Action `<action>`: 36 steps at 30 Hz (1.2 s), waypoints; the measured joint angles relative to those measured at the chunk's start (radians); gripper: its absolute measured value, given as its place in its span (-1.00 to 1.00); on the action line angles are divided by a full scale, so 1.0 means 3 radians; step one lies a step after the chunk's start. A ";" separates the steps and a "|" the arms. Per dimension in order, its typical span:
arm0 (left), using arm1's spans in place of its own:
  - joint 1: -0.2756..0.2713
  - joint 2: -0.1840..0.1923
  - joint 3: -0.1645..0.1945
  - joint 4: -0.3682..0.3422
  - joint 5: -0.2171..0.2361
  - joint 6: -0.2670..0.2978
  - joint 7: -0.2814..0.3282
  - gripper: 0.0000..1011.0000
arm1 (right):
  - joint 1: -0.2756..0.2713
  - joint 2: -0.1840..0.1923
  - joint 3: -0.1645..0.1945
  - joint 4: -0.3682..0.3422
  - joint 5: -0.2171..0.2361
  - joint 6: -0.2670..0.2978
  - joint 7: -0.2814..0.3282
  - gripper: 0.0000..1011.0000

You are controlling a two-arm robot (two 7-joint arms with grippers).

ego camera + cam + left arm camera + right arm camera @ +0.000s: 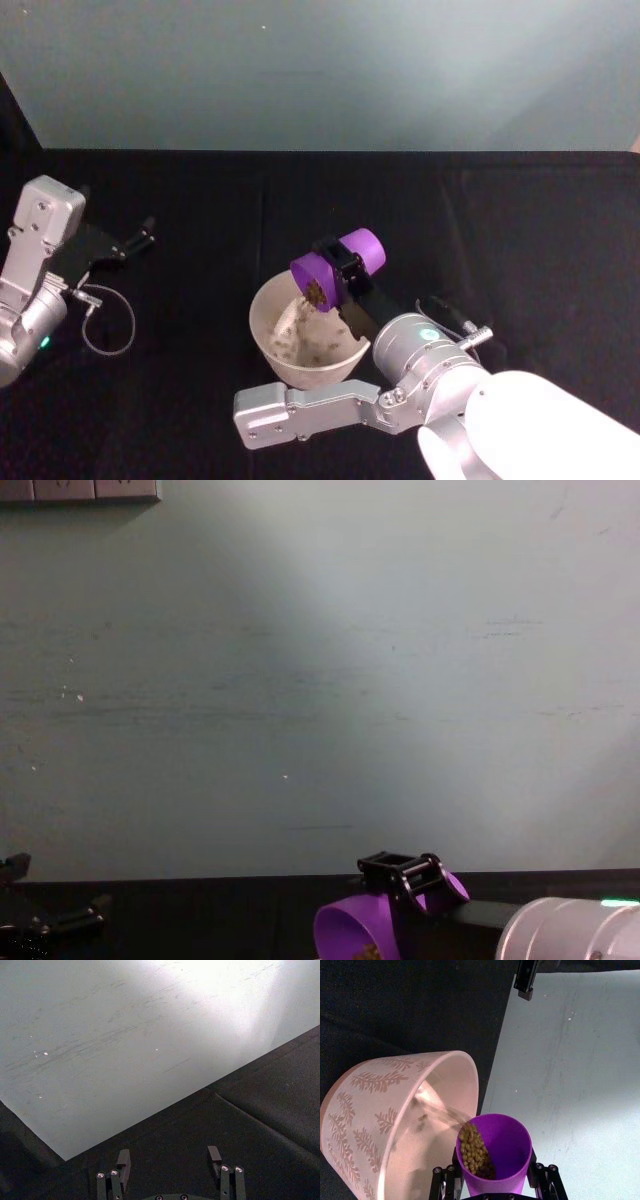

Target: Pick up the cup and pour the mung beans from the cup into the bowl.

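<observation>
We see R gripper (347, 268) clamped on the cup (368, 248), which lies tipped sideways between its fingers. Beans (314, 292) lie inside the cup near its rim, with the bowl (262, 335) just below the gripper. L gripper (143, 234), fingers apart, sits well apart over the table (200, 190).

A pale blue-green wall (320, 680), faintly scuffed, rises behind the table (520, 220), well beyond the right gripper (340, 268). Black cloth covers the table. Pale wall plates (80, 489) sit high above the left gripper (135, 243). A bright patch of light falls on the wall.
</observation>
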 joint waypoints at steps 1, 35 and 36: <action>0.0000 0.0000 0.0000 0.0000 0.0000 0.0000 0.0000 0.98 | -0.0004 -0.0003 0.0005 0.0000 -0.0008 -0.0003 0.0001 0.43; 0.0000 0.0000 0.0000 0.0000 0.0000 0.0000 0.0000 0.98 | -0.0167 -0.0140 0.0206 -0.0001 -0.0262 -0.0176 0.0066 0.43; 0.0000 0.0000 0.0000 0.0000 0.0000 0.0000 0.0000 0.98 | -0.0170 -0.0142 0.0210 -0.0001 -0.0269 -0.0181 0.0070 0.43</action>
